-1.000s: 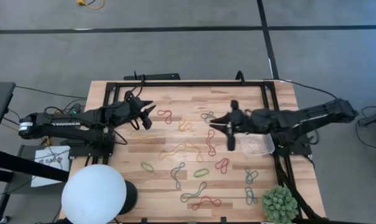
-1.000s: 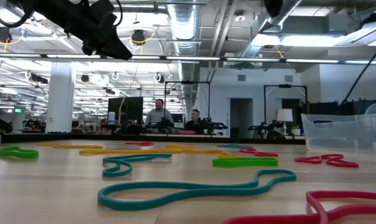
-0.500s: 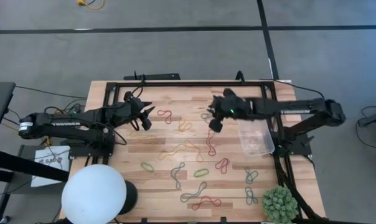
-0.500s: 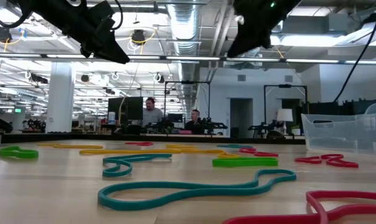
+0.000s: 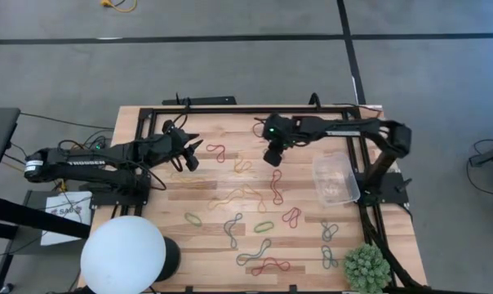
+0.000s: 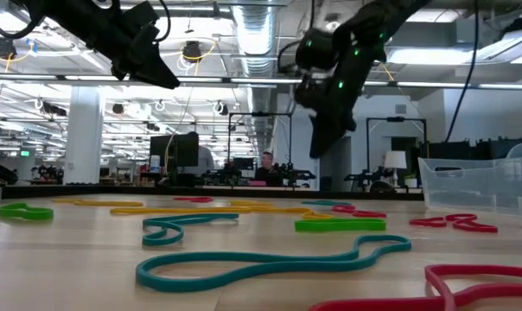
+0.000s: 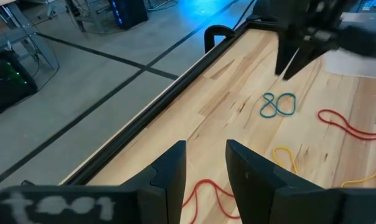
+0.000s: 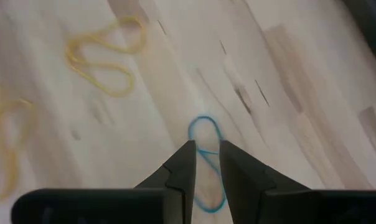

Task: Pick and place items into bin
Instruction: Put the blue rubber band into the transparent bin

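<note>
Where the pale wooden slatted table (image 5: 230, 184) meets its black frame, grey floor surrounds it, and an open office hall shows beyond in the low view. The small transparent clear-plastic bin (image 5: 335, 180) sits at the table's right edge. The right gripper (image 5: 274, 157) hangs over a thin blue-grey figure-eight rubber band (image 8: 205, 163) near the far edge; its fingers (image 8: 183, 168) stand narrowly apart, still well above the loop, not clamped on it. The left gripper (image 5: 193, 150) hovers near a red rubber band (image 5: 216, 152), fingers slightly apart and empty.
</note>
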Controlling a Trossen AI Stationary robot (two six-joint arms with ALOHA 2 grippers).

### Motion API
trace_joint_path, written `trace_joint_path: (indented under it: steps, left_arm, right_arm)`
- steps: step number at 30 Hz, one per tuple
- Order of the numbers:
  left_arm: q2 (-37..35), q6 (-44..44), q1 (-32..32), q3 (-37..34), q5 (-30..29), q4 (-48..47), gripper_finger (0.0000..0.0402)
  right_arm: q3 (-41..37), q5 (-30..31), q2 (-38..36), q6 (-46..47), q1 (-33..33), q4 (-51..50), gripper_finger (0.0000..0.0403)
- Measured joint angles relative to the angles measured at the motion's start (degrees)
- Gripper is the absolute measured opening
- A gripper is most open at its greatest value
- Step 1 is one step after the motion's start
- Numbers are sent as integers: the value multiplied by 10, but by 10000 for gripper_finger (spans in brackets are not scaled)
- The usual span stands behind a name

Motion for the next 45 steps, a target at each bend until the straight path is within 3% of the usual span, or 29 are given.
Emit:
trace_joint_path:
  steps: [20, 26, 32, 36, 45]
  left_arm:
    - [0, -16, 0, 0, -1, -28, 104]
    - [0, -16, 0, 0, -1, -28, 104]
    - [0, -16, 0, 0, -1, -28, 104]
    - [0, -16, 0, 0, -1, -28, 104]
    - [0, -16, 0, 0, 0, -34, 104]
  right_arm:
    - [41, 4, 123, -107, 1, -47, 66]
    - [41, 50, 135, -124, -1, -40, 66]
    - [41, 42, 135, -123, -12, -28, 66]
    - [42, 2, 147, -123, -19, -5, 66]
    - [44, 4, 172, -127, -17, 0, 63]
